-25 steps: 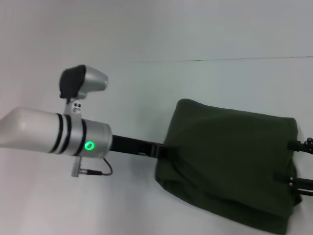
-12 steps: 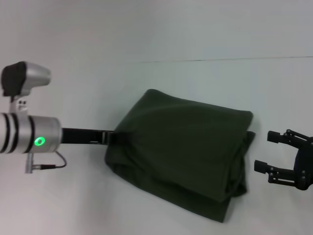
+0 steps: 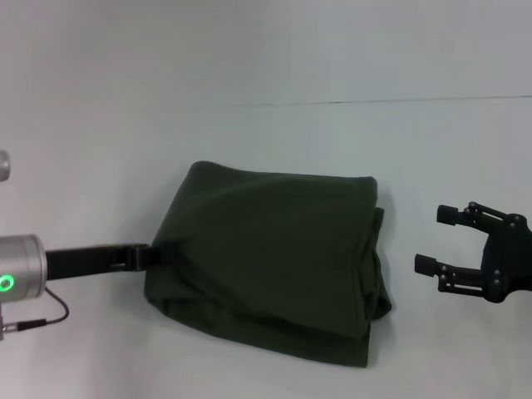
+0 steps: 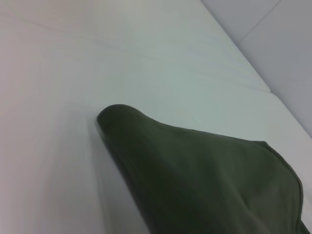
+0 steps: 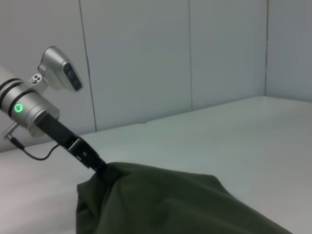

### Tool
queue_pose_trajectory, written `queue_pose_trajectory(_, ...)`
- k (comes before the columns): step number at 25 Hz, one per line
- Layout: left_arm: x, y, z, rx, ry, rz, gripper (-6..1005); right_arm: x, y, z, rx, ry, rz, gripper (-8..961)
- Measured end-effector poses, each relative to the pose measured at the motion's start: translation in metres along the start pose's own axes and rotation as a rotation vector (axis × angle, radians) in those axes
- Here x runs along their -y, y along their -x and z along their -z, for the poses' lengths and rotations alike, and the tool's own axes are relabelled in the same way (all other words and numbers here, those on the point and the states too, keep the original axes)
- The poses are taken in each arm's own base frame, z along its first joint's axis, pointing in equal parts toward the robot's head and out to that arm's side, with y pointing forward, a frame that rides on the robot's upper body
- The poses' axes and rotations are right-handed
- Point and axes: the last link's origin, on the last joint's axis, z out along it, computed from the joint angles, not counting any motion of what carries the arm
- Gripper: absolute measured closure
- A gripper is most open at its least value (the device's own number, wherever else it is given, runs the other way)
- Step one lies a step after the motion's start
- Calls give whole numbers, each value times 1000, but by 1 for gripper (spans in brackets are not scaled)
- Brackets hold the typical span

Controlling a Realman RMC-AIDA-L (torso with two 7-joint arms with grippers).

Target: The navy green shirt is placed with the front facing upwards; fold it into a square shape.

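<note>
The shirt (image 3: 270, 262) lies folded into a rough square in the middle of the white surface (image 3: 266, 141). The left gripper (image 3: 154, 253) pinches the fold's left edge. The right gripper (image 3: 434, 241), spread wide and holding nothing, hovers near the shirt's right edge.

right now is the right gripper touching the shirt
No, the right gripper hovers open above the bare table, with a clear gap between it and the shirt.
</note>
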Motion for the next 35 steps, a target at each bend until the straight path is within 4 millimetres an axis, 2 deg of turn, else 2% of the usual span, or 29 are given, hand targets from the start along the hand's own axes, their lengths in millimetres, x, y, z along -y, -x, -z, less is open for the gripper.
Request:
queue_pose_trajectory(6,2,12,9,-10,14,38,870,5,7,-8,-2,10,19,46)
queue_pose_trajectory(24,-2,13,19,-52,80,-45,815,7,11,-12,5,16,27,45)
queue_pose_trajectory(30,6,7,38,-123,56,-42,632,8,11,-11,6,9,26,46)
queue_pose_trajectory(35,15,-2,63,-265,15,-48,390,11,9,-11,-2,-17,-6,45)
